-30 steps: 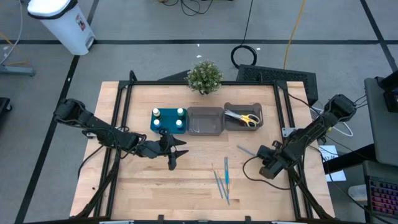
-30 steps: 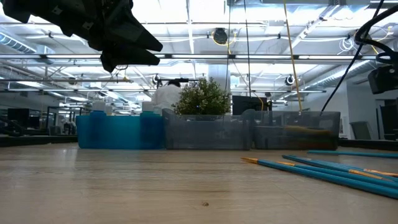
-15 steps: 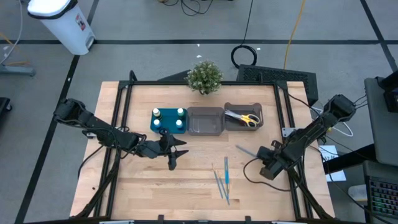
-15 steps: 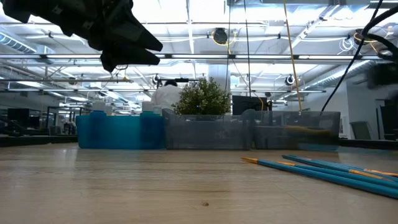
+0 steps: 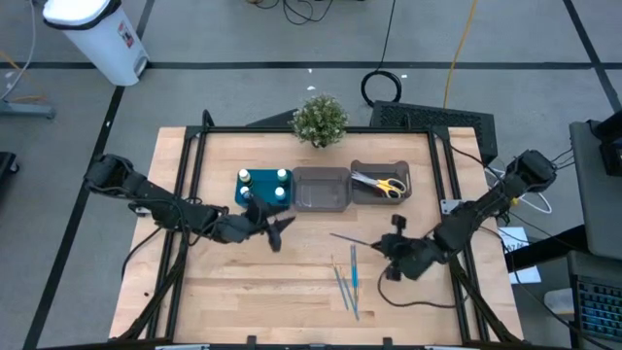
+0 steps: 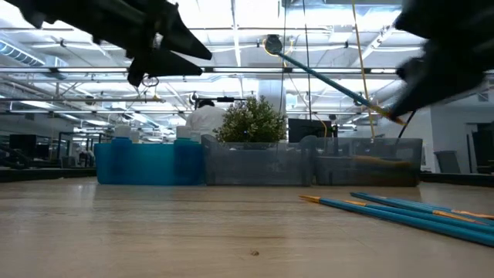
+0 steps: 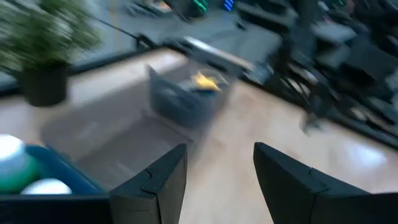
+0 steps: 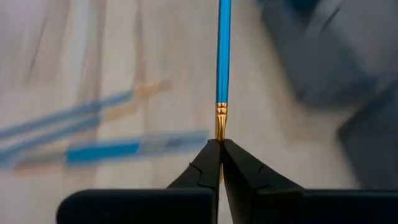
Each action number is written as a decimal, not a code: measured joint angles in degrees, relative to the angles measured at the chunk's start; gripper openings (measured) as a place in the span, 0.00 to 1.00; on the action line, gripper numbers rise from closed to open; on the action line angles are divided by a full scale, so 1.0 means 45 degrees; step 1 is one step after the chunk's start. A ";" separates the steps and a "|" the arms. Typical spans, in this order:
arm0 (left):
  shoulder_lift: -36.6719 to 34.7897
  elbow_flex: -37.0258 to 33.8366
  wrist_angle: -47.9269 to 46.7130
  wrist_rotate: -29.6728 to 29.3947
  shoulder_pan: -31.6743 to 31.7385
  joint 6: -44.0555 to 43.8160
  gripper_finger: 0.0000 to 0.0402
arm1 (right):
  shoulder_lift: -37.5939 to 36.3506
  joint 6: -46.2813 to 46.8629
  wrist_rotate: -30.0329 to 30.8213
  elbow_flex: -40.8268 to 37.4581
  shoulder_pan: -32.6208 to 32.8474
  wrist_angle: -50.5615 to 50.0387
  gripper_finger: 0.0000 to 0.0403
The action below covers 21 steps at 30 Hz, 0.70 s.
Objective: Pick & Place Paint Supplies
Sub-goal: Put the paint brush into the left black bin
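Pinching brush (image 8: 222,56) | right gripper (image 8: 219,152) jaws closed, seemingly at ferrule

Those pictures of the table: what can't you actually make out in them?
- Middle grey bin: low view through cloudy walls, inside unclear; high view shows it empty.
- Paint bottles: low view, the teal tray hides them.
- Brushes on the table: right wrist view, blurred behind the right pincer gripping one brush.

Right pincer (image 8: 219,149) clamped tight above mid-table, left pincer (image 7: 219,177) parted, hovering mid-left, both arms outstretched
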 joint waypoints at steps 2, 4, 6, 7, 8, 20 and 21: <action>0.0000 0.0001 0.0526 -0.0471 0.0351 0.0278 0.48 | 0.0000 -0.1203 0.0003 0.0000 -0.0608 0.1181 0.00; -0.0005 0.0001 0.0935 -0.0582 0.0767 0.0610 0.48 | 0.0000 -0.2409 -0.0024 0.0006 -0.1198 0.2289 0.00; -0.0005 0.0001 0.1159 -0.0176 0.1245 0.0680 0.48 | -0.0028 -0.3624 -0.0097 0.0010 -0.1856 0.3034 0.00; -0.0005 0.0001 0.1257 0.0220 0.1500 0.0735 0.48 | -0.0062 -0.4150 -0.0233 0.0010 -0.2252 0.3304 0.00; -0.0005 0.0001 0.1354 0.0709 0.1747 0.0857 0.48 | -0.0113 -0.4550 -0.0438 0.0010 -0.2672 0.3564 0.00; 0.1162 0.0001 0.2218 0.3550 0.2991 0.3475 0.67 | -0.0146 -0.5081 -0.2437 -0.0372 -0.5775 0.4719 0.00; 0.1294 0.0001 0.2434 0.3811 0.2990 0.3531 0.70 | -0.0136 -0.5004 -0.2455 -0.0515 -0.5717 0.4704 0.00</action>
